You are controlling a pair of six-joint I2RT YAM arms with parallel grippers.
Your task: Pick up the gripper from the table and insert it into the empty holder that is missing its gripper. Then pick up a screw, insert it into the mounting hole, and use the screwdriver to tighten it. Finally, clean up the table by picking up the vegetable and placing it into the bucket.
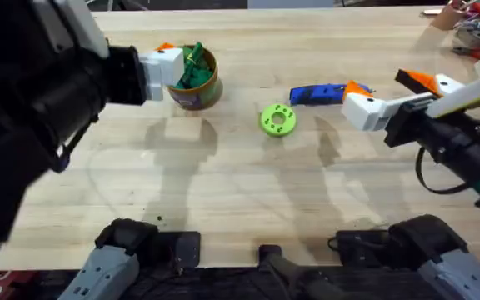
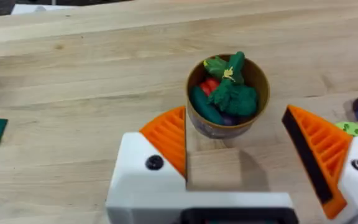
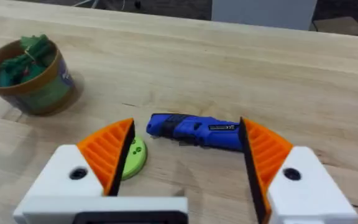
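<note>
Your left gripper (image 2: 235,155) is hovering just short of the bucket (image 1: 193,77), jaws standing wide apart and holding nothing. The vegetable (image 2: 205,106) is already lying inside the bucket: slim, dark green, leaning against the inner wall among other toy greens and a bit of red, so I'm reading the cleanup step as done or nearly so. The bucket is sitting straight ahead of the left jaws, on their centreline, on the desk's left side; your left arm is by far the nearer one.

Your right gripper (image 3: 185,162) is also standing wide open and empty, hanging over the blue screwdriver (image 1: 319,93), whose long axis is running across the gap between the jaws. The green disc (image 1: 277,119) is lying just beside it.

Bucket is looking like thin tin with a yellow-orange rim, the toys like knobbly plastic, the desk (image 1: 223,183) like pale wood planks.
</note>
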